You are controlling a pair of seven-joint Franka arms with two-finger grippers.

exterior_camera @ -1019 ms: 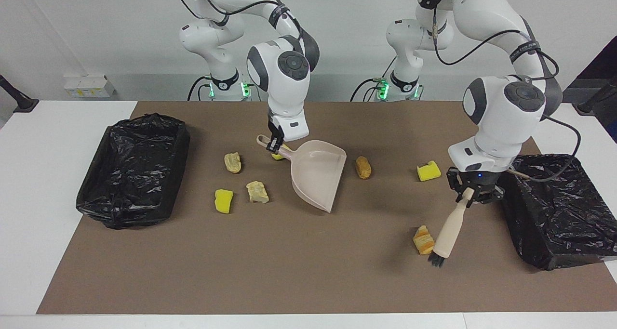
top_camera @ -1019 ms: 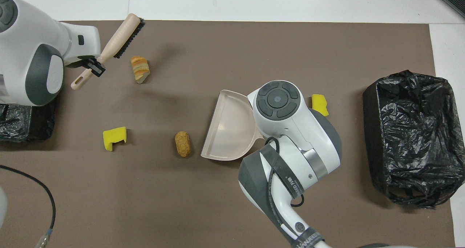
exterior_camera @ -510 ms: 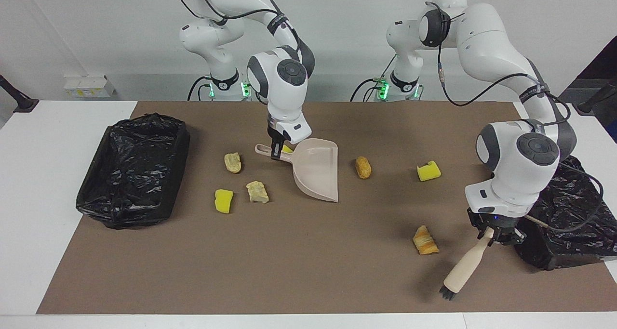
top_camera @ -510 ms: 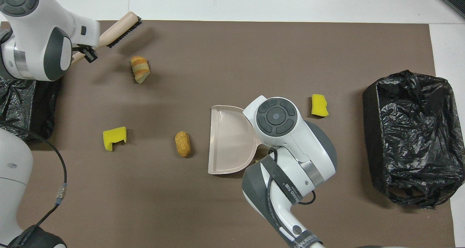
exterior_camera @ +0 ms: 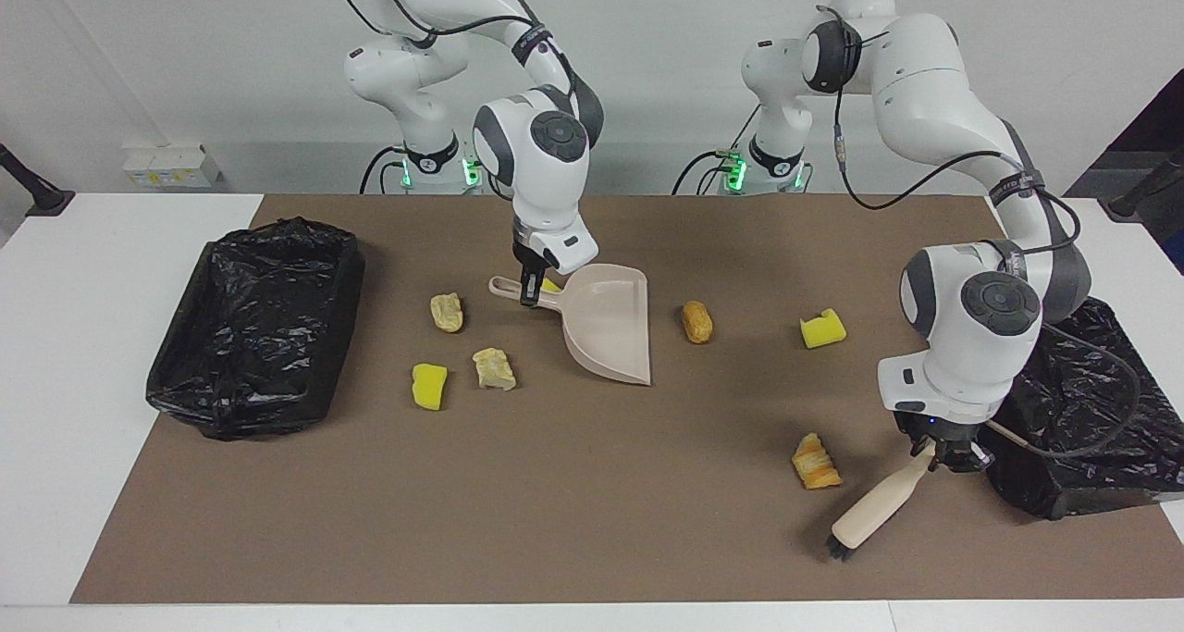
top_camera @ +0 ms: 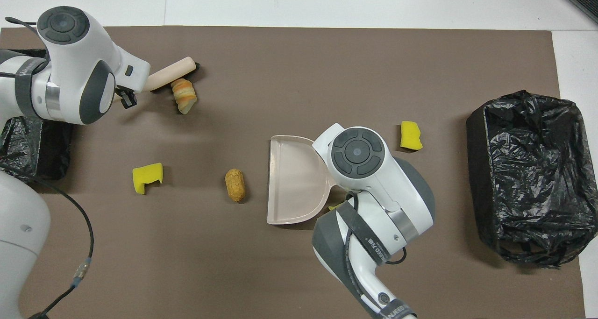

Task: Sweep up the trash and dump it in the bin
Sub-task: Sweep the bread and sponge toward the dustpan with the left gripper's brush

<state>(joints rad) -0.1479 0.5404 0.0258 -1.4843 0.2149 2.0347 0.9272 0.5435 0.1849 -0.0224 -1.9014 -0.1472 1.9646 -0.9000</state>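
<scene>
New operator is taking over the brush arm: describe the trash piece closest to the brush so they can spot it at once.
Start at the black-lined bin at the left arm's end of the brown mat. The left gripper beside it holds a pale wooden-handled brush. Next to the bristles lies the striped orange-and-tan bread-like chunk, the only layered, croissant-like piece; the others are plain yellow, beige or brown.

From where I stand I count three yellow sponge pieces (exterior_camera: 429,386) (exterior_camera: 822,328) (exterior_camera: 552,286), one of them half hidden, two pale crumbly lumps (exterior_camera: 447,312) (exterior_camera: 494,369) and two bread-like pieces (exterior_camera: 697,321) (exterior_camera: 816,461), seven scraps in all. There are two black-lined bins (exterior_camera: 254,327) (exterior_camera: 1101,401), one dustpan (exterior_camera: 606,331), one brush (exterior_camera: 874,512) and two robot arms (exterior_camera: 546,151) (exterior_camera: 962,132).
</scene>
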